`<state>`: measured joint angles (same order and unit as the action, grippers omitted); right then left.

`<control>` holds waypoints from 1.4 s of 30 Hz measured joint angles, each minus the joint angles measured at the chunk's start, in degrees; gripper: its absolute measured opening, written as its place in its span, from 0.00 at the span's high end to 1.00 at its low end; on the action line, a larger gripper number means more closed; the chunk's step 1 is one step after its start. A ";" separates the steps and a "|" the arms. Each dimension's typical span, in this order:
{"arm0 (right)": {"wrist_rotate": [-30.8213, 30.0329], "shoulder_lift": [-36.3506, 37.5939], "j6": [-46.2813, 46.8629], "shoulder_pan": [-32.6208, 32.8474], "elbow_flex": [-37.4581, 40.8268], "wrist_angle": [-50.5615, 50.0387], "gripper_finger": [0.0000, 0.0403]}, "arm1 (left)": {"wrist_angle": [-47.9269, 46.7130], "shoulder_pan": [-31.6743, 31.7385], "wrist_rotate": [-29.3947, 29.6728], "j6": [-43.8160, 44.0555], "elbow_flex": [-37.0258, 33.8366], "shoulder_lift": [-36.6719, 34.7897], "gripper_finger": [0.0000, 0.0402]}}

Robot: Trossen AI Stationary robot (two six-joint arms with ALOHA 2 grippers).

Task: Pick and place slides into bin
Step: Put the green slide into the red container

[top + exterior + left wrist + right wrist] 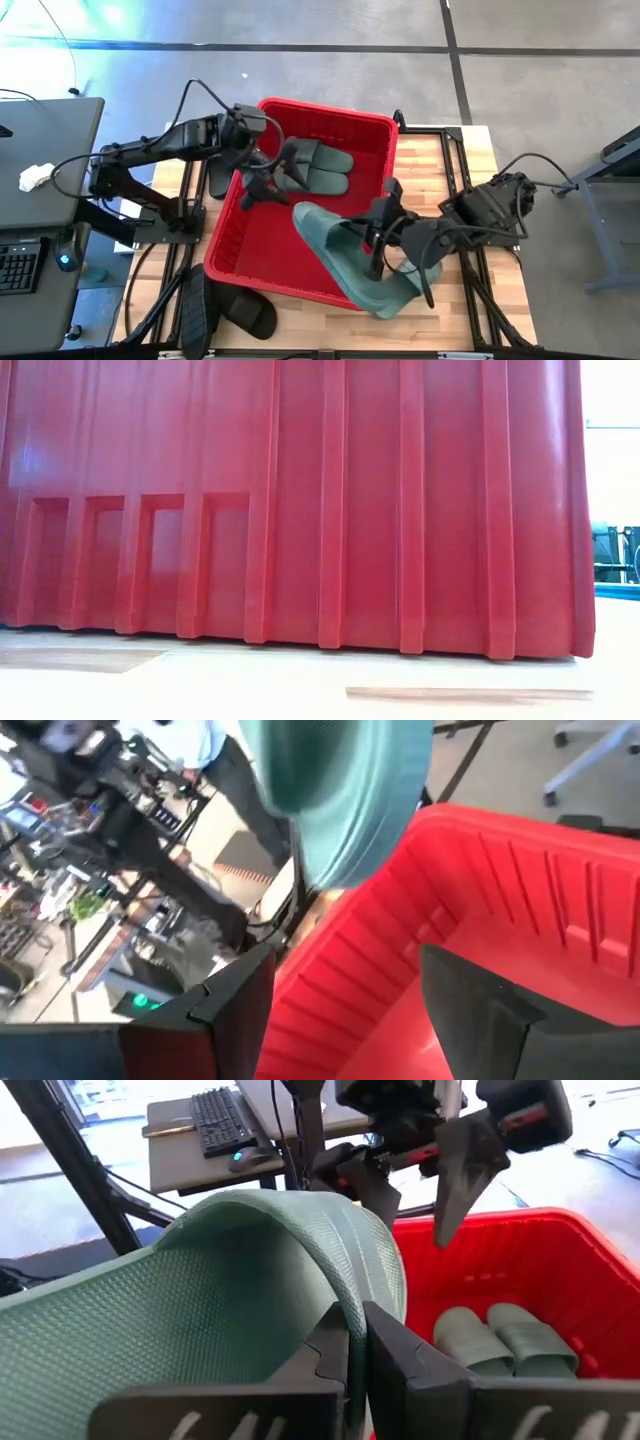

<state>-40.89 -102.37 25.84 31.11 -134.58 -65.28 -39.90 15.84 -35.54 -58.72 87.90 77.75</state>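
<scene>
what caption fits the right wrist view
Right hand pinches a green slide's strap beside the red bin holding two slides.

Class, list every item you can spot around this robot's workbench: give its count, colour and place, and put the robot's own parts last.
Bin: one, red, middle of the wooden table.
Green slides in bin: two, dark green, side by side at the bin's far end.
Held slide: one, dark green, over the bin's near right rim.
Black slides: three, two on the table's near left corner, one left of the bin under the left arm.
Keyboard: one, black, on the side desk at left.
Left claw: open, empty, above the bin's far left.
Right claw: shut on the held slide's strap.
</scene>
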 joint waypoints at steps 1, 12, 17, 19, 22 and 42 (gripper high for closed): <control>0.25 0.00 -0.40 -0.22 0.00 -0.03 1.00 | -0.16 -0.52 -0.10 0.00 -0.03 0.09 0.42; 2.26 -0.02 -1.07 -2.25 0.02 0.46 1.00 | 5.44 -6.72 -0.86 0.69 -0.02 0.64 0.42; 2.60 -0.02 -3.06 -2.27 0.02 2.55 1.00 | 7.79 -8.53 1.29 1.57 -0.02 1.23 0.43; 3.14 -0.02 -3.79 -2.25 0.02 3.20 1.00 | 8.22 -8.50 3.86 1.71 -0.01 1.41 0.46; 3.46 -0.02 -3.87 -2.23 0.02 3.26 1.00 | 7.93 -8.30 4.51 2.19 -0.07 1.82 0.54; 3.46 -0.02 -3.41 -2.25 0.02 3.00 1.00 | 8.39 -8.37 1.24 3.08 -0.02 2.08 0.89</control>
<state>-37.42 -102.39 22.44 28.86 -134.56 -62.28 -31.51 7.46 -34.30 -55.64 87.88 79.83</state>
